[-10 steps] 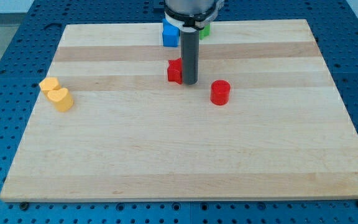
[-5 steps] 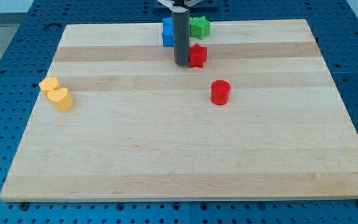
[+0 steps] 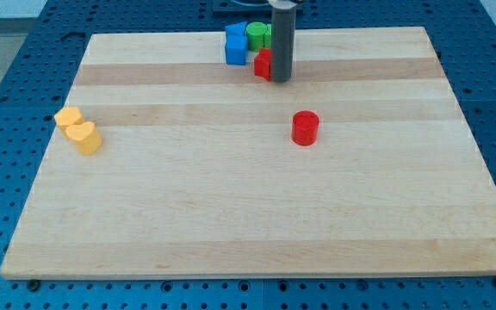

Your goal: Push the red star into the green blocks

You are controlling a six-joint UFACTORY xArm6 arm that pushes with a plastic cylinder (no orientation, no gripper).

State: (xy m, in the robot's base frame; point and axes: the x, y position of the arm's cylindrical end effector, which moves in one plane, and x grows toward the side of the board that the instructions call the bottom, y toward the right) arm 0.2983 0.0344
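The red star (image 3: pixel 263 64) sits near the view's top edge of the wooden board (image 3: pixel 231 207), and everything here is placed from it. My tip (image 3: pixel 282 79) stands right at the star's right side, and the dark rod (image 3: pixel 282 39) covers the star's right part, so only its left part shows. It looks like the tip touches the star, but I cannot tell for sure. There is no pincer on this arm, only the rod, so nothing opens, shuts or holds anything. Just above the star sit the green blocks (image 3: pixel 257 35). The rod hides part of them, so I cannot make out their shapes, and I cannot tell if the star touches them. To the upper left of the star, very close, is a blue block (image 3: pixel 236 44), and it stands beside the green blocks. Below the star and a little to the right, well apart from it, stands a red cylinder (image 3: pixel 305 127). Far to the star's left and lower down, near the board's left edge, are two yellow blocks (image 3: pixel 78 129) that touch each other. Around the board is a blue table with rows of holes (image 3: pixel 7 77).
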